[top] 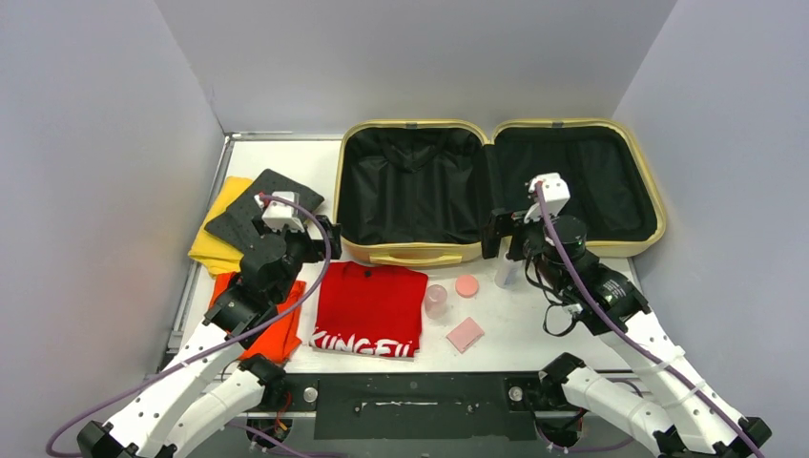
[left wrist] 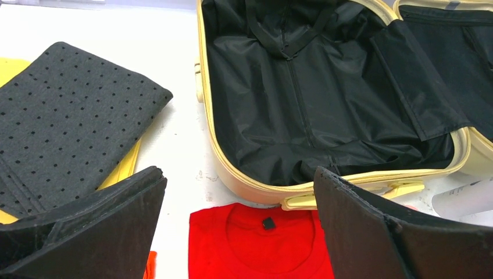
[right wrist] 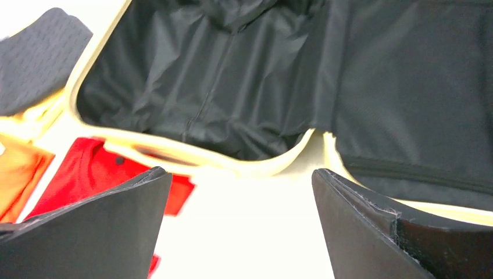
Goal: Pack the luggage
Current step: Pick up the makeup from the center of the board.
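Observation:
The luggage [top: 417, 255] lies open at the back of the table, a pale yellow shell with black lining in both halves and nothing inside. A folded red T-shirt [top: 370, 307] lies right in front of its left half. My left gripper [top: 324, 232] hovers open above the table beside the luggage's front left corner, its fingers empty; in its wrist view the gripper [left wrist: 238, 174] frames the luggage rim [left wrist: 232, 171] and the red T-shirt's collar [left wrist: 256, 238]. My right gripper [top: 503, 237] stands open and empty over the luggage's front edge near the hinge [right wrist: 241, 171].
A dark grey dotted cloth [top: 262, 202] lies on a yellow cloth [top: 217, 243] at the left, with an orange cloth [top: 279, 329] nearer. A small clear jar [top: 436, 299], a pink disc [top: 466, 285], a pink square [top: 465, 335] and a white bottle [top: 505, 271] sit front centre.

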Robot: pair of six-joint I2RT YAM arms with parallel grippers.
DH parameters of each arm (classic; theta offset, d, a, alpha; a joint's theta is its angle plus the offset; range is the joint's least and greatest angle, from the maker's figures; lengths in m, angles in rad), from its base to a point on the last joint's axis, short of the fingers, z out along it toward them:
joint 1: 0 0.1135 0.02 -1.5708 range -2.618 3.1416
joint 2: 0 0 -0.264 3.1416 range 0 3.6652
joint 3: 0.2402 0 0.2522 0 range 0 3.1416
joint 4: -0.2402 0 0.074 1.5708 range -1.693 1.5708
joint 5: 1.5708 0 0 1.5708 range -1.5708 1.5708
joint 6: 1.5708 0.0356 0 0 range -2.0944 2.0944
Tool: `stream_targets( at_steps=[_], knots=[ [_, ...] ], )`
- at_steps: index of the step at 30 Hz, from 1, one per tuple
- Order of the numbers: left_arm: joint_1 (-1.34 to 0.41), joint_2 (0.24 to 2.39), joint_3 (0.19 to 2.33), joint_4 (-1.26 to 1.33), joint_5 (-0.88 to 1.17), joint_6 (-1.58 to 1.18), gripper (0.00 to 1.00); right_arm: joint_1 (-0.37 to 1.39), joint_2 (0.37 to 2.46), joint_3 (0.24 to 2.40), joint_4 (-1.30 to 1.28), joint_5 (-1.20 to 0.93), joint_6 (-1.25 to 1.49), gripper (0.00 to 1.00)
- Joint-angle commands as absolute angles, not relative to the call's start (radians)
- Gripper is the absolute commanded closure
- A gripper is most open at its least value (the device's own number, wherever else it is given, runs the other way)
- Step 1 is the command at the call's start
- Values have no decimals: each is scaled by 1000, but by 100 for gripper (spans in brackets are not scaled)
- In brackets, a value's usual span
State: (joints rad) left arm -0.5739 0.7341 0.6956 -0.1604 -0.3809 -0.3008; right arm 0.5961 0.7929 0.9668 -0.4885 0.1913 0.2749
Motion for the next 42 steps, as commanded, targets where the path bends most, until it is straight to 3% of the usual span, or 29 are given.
stream_targets(
  at_steps=[1,8,15,20,26,33,36,42],
  knots=[
    [-586,685,677,-64,-367,-272,3,630,804,986,-711,19,347,4],
    [-586,693,675,-52,-351,-270,3,747,834,863,-665,-99,440,4],
    [-595,696,675,-59,-360,-267,3,1132,1039,877,-610,357,556,2],
    [-605,695,674,-66,-376,-264,3,1137,1104,870,-472,469,603,1],
    [-625,699,679,-72,-395,-258,3,1075,1213,893,-451,396,601,2],
    [-633,702,678,-69,-393,-256,3,1030,1135,808,-335,250,577,2],
    [-633,712,681,-72,-391,-256,3,1102,1150,824,-282,227,544,3],
    [-633,715,684,-80,-407,-256,3,1312,1269,951,-321,415,423,3]
  ],
)
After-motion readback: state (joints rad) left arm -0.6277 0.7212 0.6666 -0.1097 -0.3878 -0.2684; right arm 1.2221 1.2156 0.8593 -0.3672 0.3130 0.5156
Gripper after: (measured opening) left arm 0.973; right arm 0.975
